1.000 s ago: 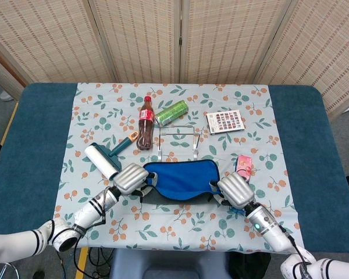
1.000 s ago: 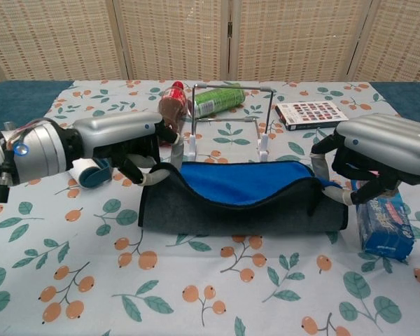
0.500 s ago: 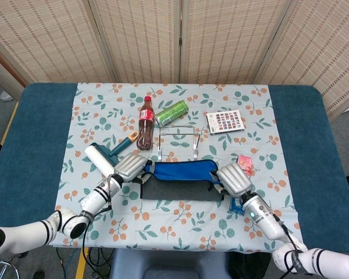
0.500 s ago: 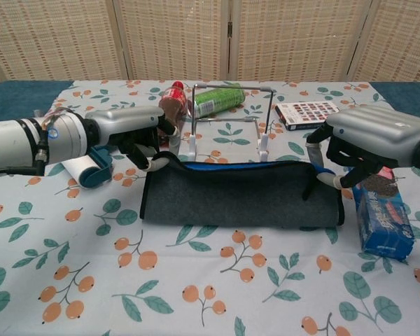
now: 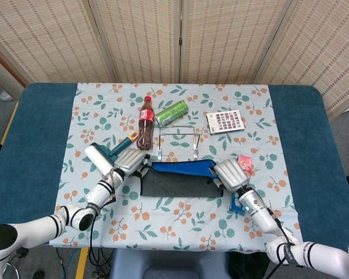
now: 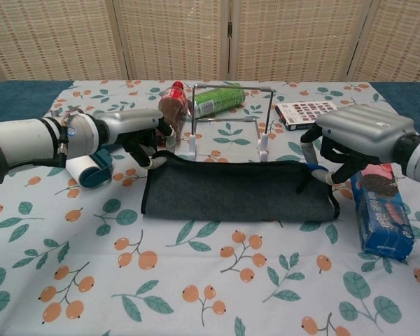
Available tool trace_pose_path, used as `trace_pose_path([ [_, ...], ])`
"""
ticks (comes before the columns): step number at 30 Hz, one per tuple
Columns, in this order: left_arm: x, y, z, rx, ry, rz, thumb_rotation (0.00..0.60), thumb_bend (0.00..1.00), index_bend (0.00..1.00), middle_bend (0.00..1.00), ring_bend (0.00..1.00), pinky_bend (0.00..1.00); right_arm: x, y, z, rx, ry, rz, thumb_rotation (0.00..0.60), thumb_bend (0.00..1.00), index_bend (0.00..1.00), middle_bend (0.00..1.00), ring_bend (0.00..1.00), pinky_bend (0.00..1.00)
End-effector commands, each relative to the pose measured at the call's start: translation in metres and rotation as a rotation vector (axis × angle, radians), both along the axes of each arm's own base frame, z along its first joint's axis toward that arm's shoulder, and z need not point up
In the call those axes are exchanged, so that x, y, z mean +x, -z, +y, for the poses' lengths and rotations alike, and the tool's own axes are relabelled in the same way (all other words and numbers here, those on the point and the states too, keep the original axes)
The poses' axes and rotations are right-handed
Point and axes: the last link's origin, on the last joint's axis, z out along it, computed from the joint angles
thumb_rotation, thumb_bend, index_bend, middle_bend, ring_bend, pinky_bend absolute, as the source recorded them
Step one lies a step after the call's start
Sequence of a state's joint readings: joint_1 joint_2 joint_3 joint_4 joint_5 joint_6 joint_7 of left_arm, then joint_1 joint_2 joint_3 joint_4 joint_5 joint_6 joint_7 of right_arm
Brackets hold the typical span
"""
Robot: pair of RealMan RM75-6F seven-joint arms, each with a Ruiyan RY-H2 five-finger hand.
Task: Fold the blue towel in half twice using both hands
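Note:
The towel [image 6: 238, 190] lies folded on the flowered cloth, its dark grey underside up; a blue strip shows along its far edge [image 5: 183, 167] in the head view. My left hand [image 6: 136, 133] [image 5: 131, 163] pinches the towel's far left corner. At the far right corner my right hand [image 6: 353, 136] [image 5: 230, 174] grips the towel edge. Both hands sit low at the fold's far side, near the wire rack.
A wire rack [image 6: 231, 115] stands just behind the towel, with a cola bottle [image 5: 145, 123] and a green can [image 5: 171, 112] beyond. A lint roller [image 5: 102, 161] lies by my left hand. A blue snack pack [image 6: 381, 213] lies under my right forearm. A card [image 5: 225, 121] lies far right.
Both hands carried the towel's near edge away from me and down, closing the fold. The blue inside that showed a second ago is now covered by the grey side.

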State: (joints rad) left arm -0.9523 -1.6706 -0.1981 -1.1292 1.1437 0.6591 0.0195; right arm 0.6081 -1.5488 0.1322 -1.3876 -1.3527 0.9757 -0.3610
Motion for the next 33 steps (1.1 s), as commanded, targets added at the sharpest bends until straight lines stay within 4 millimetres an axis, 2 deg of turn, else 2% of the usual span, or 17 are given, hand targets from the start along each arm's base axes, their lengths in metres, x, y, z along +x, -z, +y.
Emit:
trace_pose_path([
  [1,0.0,0.001,0.001,-0.002,-0.006,0.007,0.6,0.53,0.57,1.0,0.89,1.0,0.0,0.003,-0.002,-0.001,-0.005,0.009,0.6,0.58,0.66,0.92,0.9,1.0],
  [19,-0.001,0.001,0.001,0.015,-0.03,0.015,0.6,0.53,0.42,1.0,0.88,1.0,0.009,0.014,-0.024,-0.028,-0.039,0.051,0.6,0.58,0.66,0.92,0.9,1.0],
  [24,-0.002,0.0,0.001,0.027,-0.033,0.011,0.6,0.47,0.39,1.0,0.87,1.0,0.009,0.019,-0.031,-0.029,-0.032,0.058,0.6,0.57,0.66,0.92,0.9,1.0],
  [27,-0.002,-0.001,0.0,0.032,-0.031,0.015,0.6,0.43,0.36,1.0,0.86,1.0,0.009,0.022,-0.035,-0.032,-0.028,0.064,0.6,0.5,0.65,0.92,0.9,1.0],
  [30,-0.002,-0.001,-0.001,0.043,-0.031,0.011,0.6,0.39,0.34,1.0,0.86,1.0,0.01,0.024,-0.038,-0.035,-0.021,0.062,0.6,0.35,0.57,0.92,0.9,1.0],
  [33,-0.002,-0.002,-0.001,0.053,-0.03,0.006,0.6,0.37,0.32,1.0,0.86,1.0,0.011,0.026,-0.039,-0.037,-0.021,0.059,0.6,0.24,0.49,0.92,0.9,1.0],
])
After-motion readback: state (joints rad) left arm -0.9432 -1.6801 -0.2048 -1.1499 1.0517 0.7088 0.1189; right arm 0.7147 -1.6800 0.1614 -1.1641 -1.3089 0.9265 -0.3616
